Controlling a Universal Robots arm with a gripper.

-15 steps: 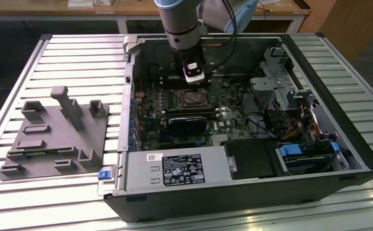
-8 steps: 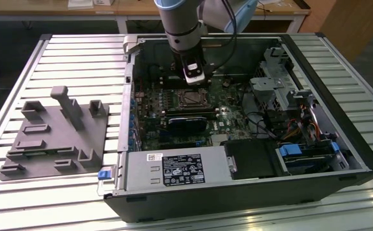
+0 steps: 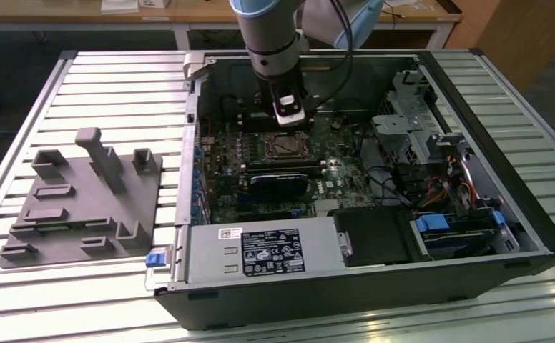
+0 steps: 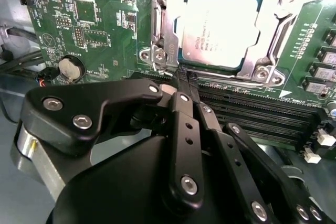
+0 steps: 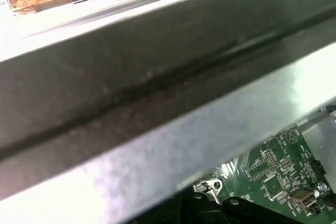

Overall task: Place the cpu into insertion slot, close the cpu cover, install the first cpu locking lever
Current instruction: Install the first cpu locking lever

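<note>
A: Where's the cpu (image 4: 220,30)?

B: Seated in the slot (image 3: 285,146), cover (image 4: 167,30) shut around its edges; the gripper (image 4: 185,80) hovers just beside the cover's rim, fingers (image 4: 181,85) pressed together, holding nothing; case wall (image 5: 157,103) close behind.

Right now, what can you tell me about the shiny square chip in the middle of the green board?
The cpu is a flat square chip with a pale, silvery metal face and some small dark print on it. It lies flat in its socket on the green board. The cpu cover, a thin silvery metal frame, sits down around its edges, so the chip's middle shows through the cut-out. The black claw is close beside the frame's edge, with its fingers together, not touching the chip.
</note>
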